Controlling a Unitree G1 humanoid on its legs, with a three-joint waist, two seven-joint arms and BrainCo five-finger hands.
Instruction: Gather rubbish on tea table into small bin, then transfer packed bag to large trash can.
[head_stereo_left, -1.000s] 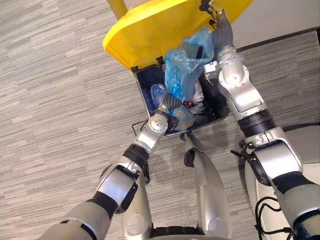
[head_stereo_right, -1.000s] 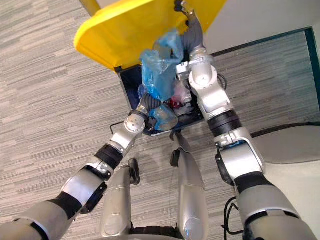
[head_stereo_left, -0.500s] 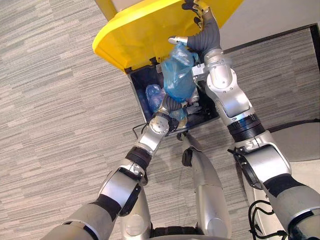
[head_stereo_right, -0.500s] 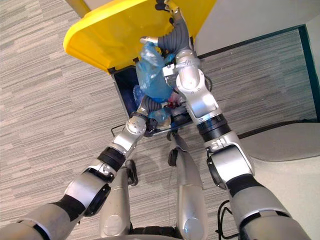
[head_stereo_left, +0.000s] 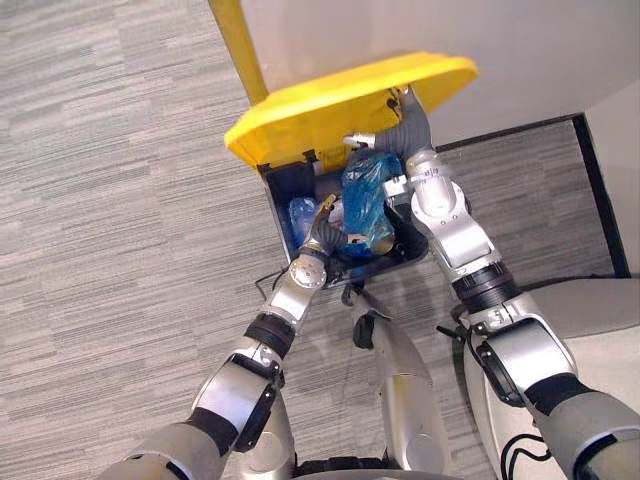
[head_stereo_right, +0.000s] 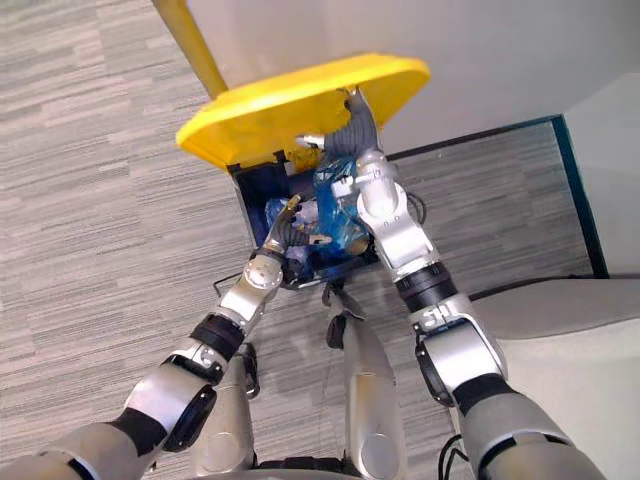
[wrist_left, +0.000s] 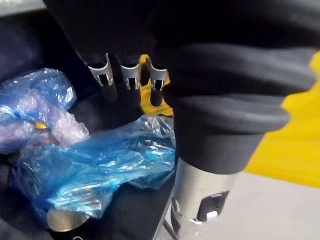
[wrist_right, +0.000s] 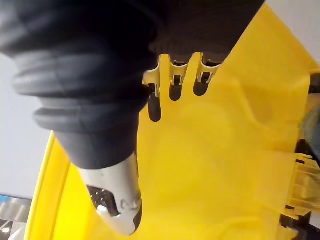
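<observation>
Packed bag (head_stereo_left: 365, 200) drop looks done. L hand (head_stereo_right: 282, 225), fingers slack & empty, hovers at near side of large trash can (head_stereo_left: 283, 190); bag lies inside by 2nd blue bag (head_stereo_left: 303, 213). Beyond, R hand (head_stereo_left: 405, 120) props yellow lid (head_stereo_left: 320, 105) w/ straight fingers. Next: withdraw L, lower lid. 2 bags, 1 can, 1 lid.

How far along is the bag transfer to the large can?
Nearly done, it seems. The blue bag already lies inside the large trash can, beside other bagged rubbish. In hand: the right hand props the yellow lid up with straight fingers; the left hand hovers open over the bag. Left: withdraw both hands, lower the lid.
</observation>
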